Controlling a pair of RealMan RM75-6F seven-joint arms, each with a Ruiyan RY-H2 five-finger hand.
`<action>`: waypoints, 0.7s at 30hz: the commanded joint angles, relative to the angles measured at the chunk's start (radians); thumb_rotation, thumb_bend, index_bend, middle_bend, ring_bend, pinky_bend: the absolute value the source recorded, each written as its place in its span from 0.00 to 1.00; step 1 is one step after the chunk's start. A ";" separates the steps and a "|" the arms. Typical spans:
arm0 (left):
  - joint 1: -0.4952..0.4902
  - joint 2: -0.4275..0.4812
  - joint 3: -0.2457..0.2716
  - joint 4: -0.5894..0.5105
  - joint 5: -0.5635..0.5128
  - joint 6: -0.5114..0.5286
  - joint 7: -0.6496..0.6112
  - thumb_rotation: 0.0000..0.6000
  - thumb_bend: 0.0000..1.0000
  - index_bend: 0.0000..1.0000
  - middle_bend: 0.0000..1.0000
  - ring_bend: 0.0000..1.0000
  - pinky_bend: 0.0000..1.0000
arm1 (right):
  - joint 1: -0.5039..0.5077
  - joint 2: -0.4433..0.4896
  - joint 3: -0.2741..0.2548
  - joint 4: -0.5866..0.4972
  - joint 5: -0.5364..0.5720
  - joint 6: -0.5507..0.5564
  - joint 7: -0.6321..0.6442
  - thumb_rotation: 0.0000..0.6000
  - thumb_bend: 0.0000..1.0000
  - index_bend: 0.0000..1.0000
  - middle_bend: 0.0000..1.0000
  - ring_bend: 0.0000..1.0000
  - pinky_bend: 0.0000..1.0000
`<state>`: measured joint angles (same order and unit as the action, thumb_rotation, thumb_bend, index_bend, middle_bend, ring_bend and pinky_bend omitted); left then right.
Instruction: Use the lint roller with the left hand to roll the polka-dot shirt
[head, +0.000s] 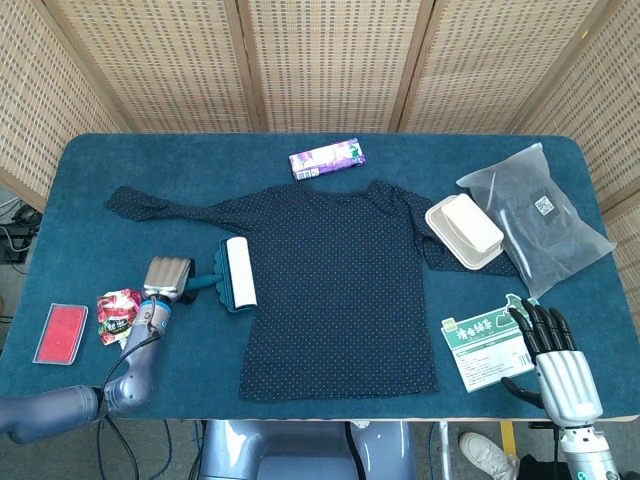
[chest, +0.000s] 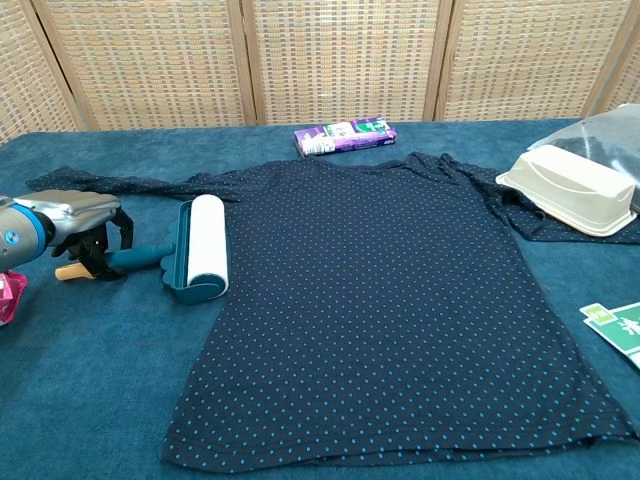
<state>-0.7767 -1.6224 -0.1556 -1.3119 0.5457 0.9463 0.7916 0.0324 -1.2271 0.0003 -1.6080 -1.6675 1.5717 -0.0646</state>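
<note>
The dark polka-dot shirt (head: 335, 280) (chest: 400, 290) lies flat across the middle of the blue table. A lint roller (head: 238, 272) (chest: 205, 245) with a white roll and teal frame rests at the shirt's left edge, its teal handle (chest: 140, 258) pointing left. My left hand (head: 165, 277) (chest: 85, 225) is over that handle, dark fingers hanging down around it near the orange tip. I see no closed grip. My right hand (head: 556, 365) lies at the table's near right edge, fingers straight and holding nothing.
A purple packet (head: 327, 159) (chest: 345, 135) lies behind the shirt. A white lidded box (head: 464, 230) (chest: 570, 188) sits on the right sleeve beside a plastic bag (head: 535, 215). A green card (head: 490, 345) is by my right hand. A red snack packet (head: 118, 308) and red card (head: 62, 332) lie left.
</note>
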 joint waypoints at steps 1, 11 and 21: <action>-0.005 -0.007 0.008 0.009 -0.005 0.009 0.011 1.00 0.68 0.62 0.86 0.70 0.69 | 0.000 0.001 0.000 -0.001 -0.003 0.002 0.000 1.00 0.11 0.00 0.00 0.00 0.00; -0.027 0.047 0.005 -0.050 0.074 0.043 0.015 1.00 0.80 0.85 0.87 0.70 0.69 | -0.001 0.004 0.002 -0.001 0.001 0.005 0.010 1.00 0.11 0.00 0.00 0.00 0.00; -0.163 0.198 -0.027 -0.202 -0.045 -0.007 0.182 1.00 0.78 0.86 0.87 0.70 0.68 | 0.002 0.009 0.015 0.008 0.031 -0.005 0.031 1.00 0.11 0.00 0.00 0.00 0.00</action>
<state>-0.9051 -1.4469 -0.1775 -1.4881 0.5436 0.9554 0.9412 0.0339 -1.2181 0.0142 -1.6010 -1.6373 1.5679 -0.0351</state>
